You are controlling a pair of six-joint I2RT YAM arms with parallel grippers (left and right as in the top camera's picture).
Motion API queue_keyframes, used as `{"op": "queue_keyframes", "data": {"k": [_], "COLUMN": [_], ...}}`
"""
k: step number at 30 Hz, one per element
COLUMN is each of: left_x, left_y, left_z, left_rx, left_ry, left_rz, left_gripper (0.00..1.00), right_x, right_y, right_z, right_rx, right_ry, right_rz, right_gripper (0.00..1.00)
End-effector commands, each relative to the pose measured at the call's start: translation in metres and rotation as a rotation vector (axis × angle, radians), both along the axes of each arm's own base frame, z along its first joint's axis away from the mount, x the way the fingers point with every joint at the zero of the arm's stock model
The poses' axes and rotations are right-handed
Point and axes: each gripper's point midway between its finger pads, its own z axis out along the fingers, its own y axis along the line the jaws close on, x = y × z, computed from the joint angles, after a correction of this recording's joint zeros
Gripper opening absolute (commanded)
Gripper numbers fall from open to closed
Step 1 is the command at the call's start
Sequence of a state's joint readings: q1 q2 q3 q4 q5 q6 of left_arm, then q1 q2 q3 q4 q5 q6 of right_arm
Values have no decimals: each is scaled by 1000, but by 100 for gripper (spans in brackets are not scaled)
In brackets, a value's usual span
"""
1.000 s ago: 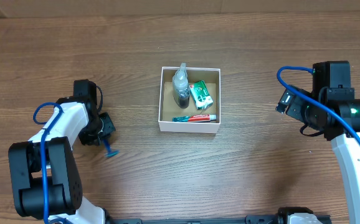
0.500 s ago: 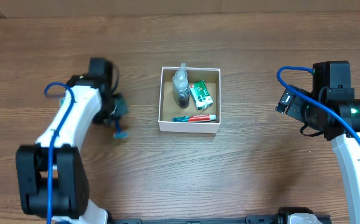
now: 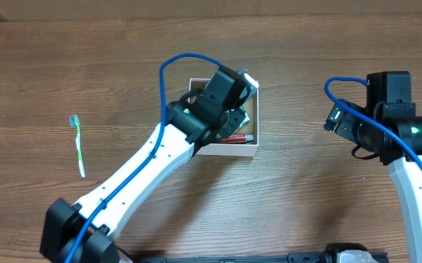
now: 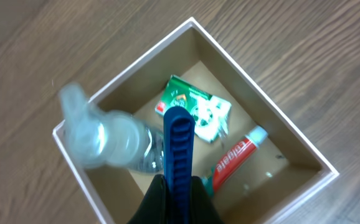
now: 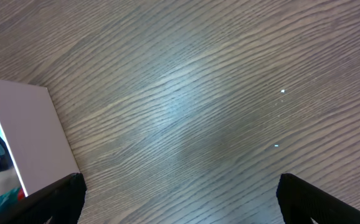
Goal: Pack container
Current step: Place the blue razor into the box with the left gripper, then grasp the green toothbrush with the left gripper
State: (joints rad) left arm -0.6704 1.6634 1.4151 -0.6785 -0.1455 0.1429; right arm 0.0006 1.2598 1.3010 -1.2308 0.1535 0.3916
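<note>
The container [image 3: 222, 151] is a small white box with a brown inside, at mid-table. In the left wrist view the container [image 4: 255, 93] holds a clear bottle [image 4: 105, 143], a green packet [image 4: 198, 112] and a red toothpaste tube [image 4: 236, 155]. My left gripper [image 4: 179, 180] is shut on a blue ridged handle [image 4: 179, 146] and hangs right above the box. Seen from overhead, the left gripper [image 3: 229, 109] covers most of the box. My right gripper [image 5: 180, 205] is open and empty over bare wood, right of the box's white wall [image 5: 30, 137].
A green and white toothbrush [image 3: 78, 145] lies on the wooden table far left of the box. The right arm [image 3: 386, 124] stands at the right side of the table.
My left arm has swung from the left side of the table to above the container, carrying the blue handle. The toothbrush it hid now shows. The right arm has not moved.
</note>
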Motion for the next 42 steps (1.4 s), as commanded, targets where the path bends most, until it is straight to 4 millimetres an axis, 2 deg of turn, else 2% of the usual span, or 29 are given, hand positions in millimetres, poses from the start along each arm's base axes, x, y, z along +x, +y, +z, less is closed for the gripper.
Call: {"op": "queue_keyframes", "data": {"k": [1,3,4,7,9,11,13,17,18,20,21,23,25,28,29,33,37,38,42], "left_x": [17,19,19,18,18,17,16,13,11,9,7,5,0,-9,-15,-30,-31,-28,-19], "left_y": [4,7,7,9,9,11,22,71,93,129,154,191,242,296,316,365,390,392,395], "left_z": [-24,-38,-45,-51,-46,-38,-20,35,49,61,64,62,46,15,-3,-54,-97,-111,-140], "left_rx": [97,119,131,150,143,134,117,11,-43,-103,-134,-153,-167,-207,-223,-255,-224,-212,-187], "left_ry": [-19,7,23,37,28,20,10,-46,-50,-42,-22,16,98,190,234,334,415,439,469], "left_rz": [-15,-7,-7,-5,-4,8,104,408,510,658,746,859,998,1149,1194,1327,1355,1353,1323], "left_gripper": [4,8,20,32,48,50,47,50,50,55,59,62,63,70,75,77,77,77,77], "right_x": [-2,-2,-2,-2,-2,-2,-2,-2,-2,-2,-2,-1,-1,-1,-1,-1,-2,-2,-2], "right_y": [-1,-1,-1,-1,-1,-1,-1,-1,-1,-1,-1,-1,-1,-1,-1,-1,-1,-1,-1], "right_z": [-1,-1,-1,-1,-1,-1,-1,-1,-1,-1,-1,-1,-1,-1,-1,-1,-1,-1,-2], "right_rx": [-3,-4,-4,-3,-3,-4,-4,-4,-4,-4,-4,-4,-3,-4,-3,-3,-3,-4,-3], "right_ry": [7,7,7,7,7,7,7,7,7,7,7,4,3,4,3,3,8,8,9], "right_rz": [0,0,0,0,0,0,0,0,0,0,0,0,0,0,0,0,0,0,0], "right_gripper": [100,100,100,100,100,100,100,100,100,100,100,100,100,100,100,100,100,100,100]}}
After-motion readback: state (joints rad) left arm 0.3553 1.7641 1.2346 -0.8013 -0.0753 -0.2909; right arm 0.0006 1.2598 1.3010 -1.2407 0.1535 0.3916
